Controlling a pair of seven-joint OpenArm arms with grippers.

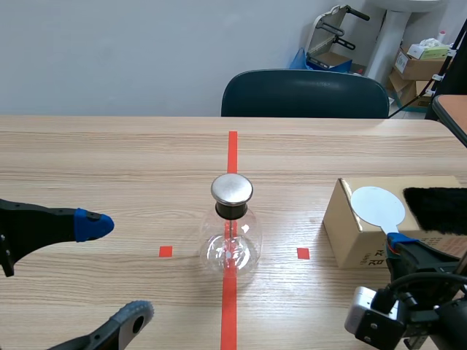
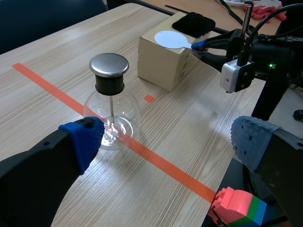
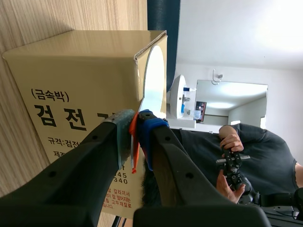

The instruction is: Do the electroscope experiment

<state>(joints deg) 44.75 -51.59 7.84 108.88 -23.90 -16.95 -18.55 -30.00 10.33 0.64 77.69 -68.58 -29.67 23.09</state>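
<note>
The electroscope, a round glass flask (image 1: 232,244) with a metal cap (image 1: 232,189), stands on the red tape line at the table's middle. My left gripper (image 1: 113,271) is open to the left of it, a little short of the flask (image 2: 111,109). At the right, my right gripper (image 1: 398,240) is shut on the orange handle of a white disc paddle (image 1: 376,205). The disc (image 2: 170,39) lies over the top of a cardboard box (image 1: 361,237). In the right wrist view the handle sits pinched between the pads (image 3: 124,137), the disc (image 3: 154,80) edge-on ahead.
A black fur cloth (image 1: 438,209) lies on the box top beside the disc. A dark chair (image 1: 305,93) stands at the table's far edge. A stack of coloured toy bricks (image 2: 236,208) shows under my left gripper. A person's hand (image 3: 231,141) is visible beyond the box.
</note>
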